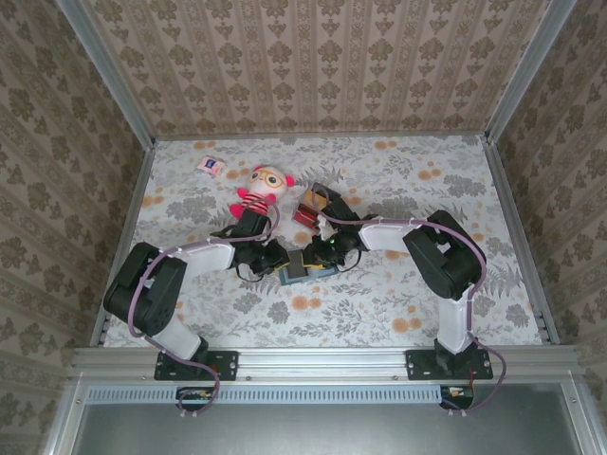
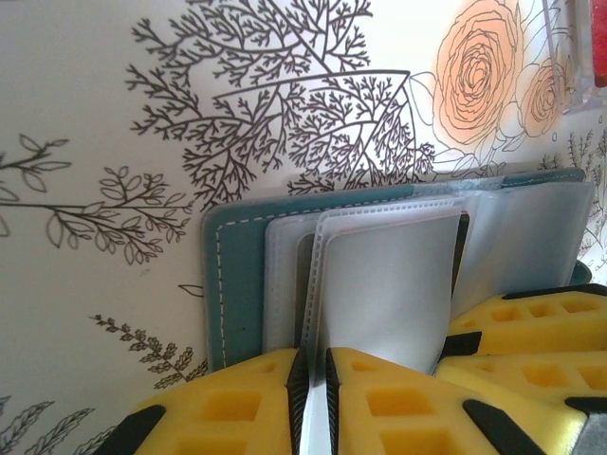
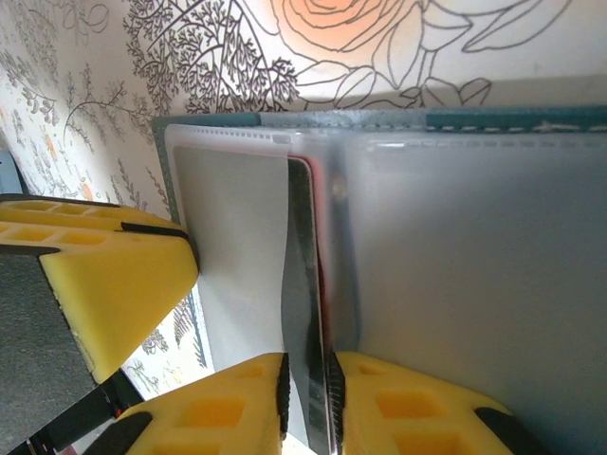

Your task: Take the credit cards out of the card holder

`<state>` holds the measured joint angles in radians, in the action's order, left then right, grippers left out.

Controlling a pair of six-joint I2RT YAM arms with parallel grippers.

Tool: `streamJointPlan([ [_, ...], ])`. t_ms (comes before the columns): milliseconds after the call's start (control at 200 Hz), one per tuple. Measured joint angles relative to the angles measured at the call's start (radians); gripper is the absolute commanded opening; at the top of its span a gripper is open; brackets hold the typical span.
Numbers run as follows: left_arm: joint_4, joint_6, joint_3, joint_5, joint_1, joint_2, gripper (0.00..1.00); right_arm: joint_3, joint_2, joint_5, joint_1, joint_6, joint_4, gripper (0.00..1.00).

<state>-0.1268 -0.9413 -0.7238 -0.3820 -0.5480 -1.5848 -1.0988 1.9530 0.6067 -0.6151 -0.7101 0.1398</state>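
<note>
The card holder [image 1: 302, 272] lies opened on the flowered worktop [image 1: 398, 303] in the top external view. The left fingers [image 1: 270, 258] are set against its left side and the right fingers [image 1: 332, 251] against its right side. It is thus reached from both ends at once, and neither arm is the nearer. A plush doll [image 1: 261, 190] lies just beyond the card holder to the left, and a small red-and-black pile [image 1: 311, 207] lies just beyond it.

In the left wrist view the card holder [image 2: 232, 284] is spread directly ahead of the left fingers [image 2: 228, 412]. These are slightly apart around the near edge of one translucent sleeve [image 2: 379, 284] of it. The right fingers [image 2: 531, 322] are seen at the card holder's right.

In the right wrist view the right fingers [image 3: 427, 408] are closing on the near end of a dark card [image 3: 303, 284], one of the credit cards. A reddish edge lies alongside it, and whether a second card will also be gripped cannot be told. The dark card's long axis runs straight from the right fingers into the card holder [image 3: 204, 120], toward its far teal edge. The left fingers [image 3: 104, 275] are seen at the card holder's left. It is judged that a straight pull back along this axis is called for, away from the left fingers, while the card holder is kept pinned by them.
</note>
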Motion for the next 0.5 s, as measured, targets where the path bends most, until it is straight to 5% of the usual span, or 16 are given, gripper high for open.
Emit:
streamJointPlan([
  [500,-0.008,0.000,0.000,0.030,0.001,0.015,0.20,0.027,0.006,0.034,0.011,-0.047,-0.064,0.00],
])
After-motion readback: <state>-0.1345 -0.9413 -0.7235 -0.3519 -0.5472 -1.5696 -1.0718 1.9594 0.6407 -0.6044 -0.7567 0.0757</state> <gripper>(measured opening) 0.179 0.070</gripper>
